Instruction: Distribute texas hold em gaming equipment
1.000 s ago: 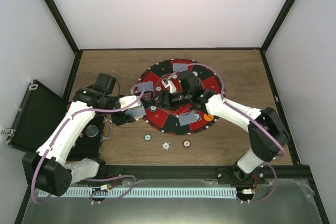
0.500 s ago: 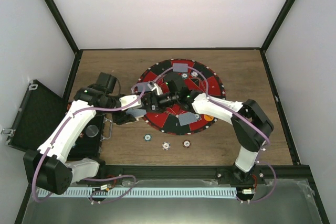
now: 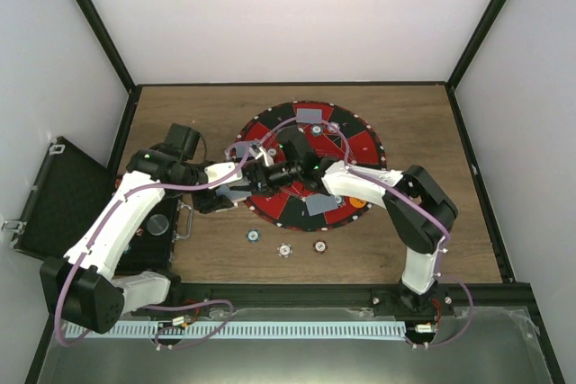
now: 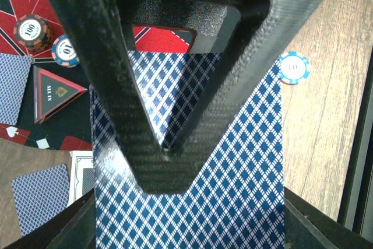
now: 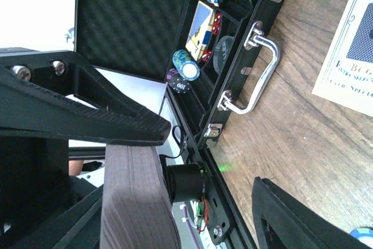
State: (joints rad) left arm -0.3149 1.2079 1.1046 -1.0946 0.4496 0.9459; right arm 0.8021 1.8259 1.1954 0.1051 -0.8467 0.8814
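Observation:
My left gripper (image 3: 232, 190) is shut on a deck of blue diamond-backed playing cards (image 4: 233, 190), held at the left rim of the round red-and-black mat (image 3: 360, 146). In the right wrist view the deck's edge (image 5: 137, 202) lies against the upper finger (image 5: 87, 106); the lower finger stands well apart. My right gripper (image 3: 258, 176) is open, reaching left to the deck. Single cards (image 3: 312, 115) lie face down on the mat. Three poker chips (image 3: 284, 249) sit on the wood in front of it, and an orange disc (image 3: 357, 201) lies on its right part.
An open black case (image 3: 63, 200) lies at the left, with chip stacks (image 5: 186, 65) and a card box (image 5: 201, 27) inside and a metal handle (image 5: 250, 74). A printed leaflet (image 5: 349, 56) lies on the wood. More chips (image 4: 33, 30) and an "ALL IN" triangle (image 4: 55, 91) sit on the mat.
My right arm has swung left across the mat until its fingers reach the deck, and its jaws have narrowed a little. The left arm and the deck have stayed put.

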